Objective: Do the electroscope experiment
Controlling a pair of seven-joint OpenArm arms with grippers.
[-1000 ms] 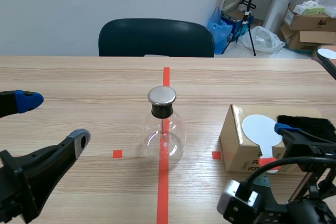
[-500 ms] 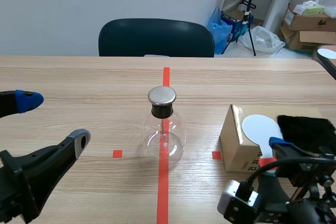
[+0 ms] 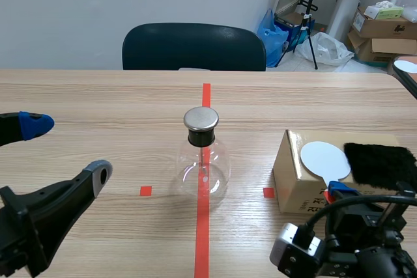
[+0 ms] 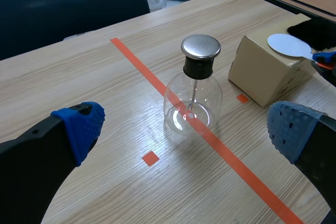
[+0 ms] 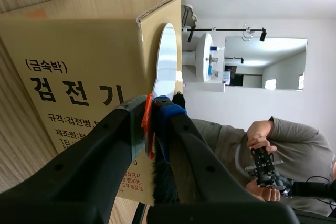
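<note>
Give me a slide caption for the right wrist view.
Right tool grips the white paddle by its orange handle atop the cardboard box.

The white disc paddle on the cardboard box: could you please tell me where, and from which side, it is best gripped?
By its orange handle, from the robot's side. The white disc lies flat on the box, offering nothing to pinch, while the handle juts past the box's near edge. The right hand is shut on it there.

Flask [image 3: 203, 164] (steel-capped) stands near box [image 3: 290, 175] bearing paddle [image 3: 324, 158].
</note>
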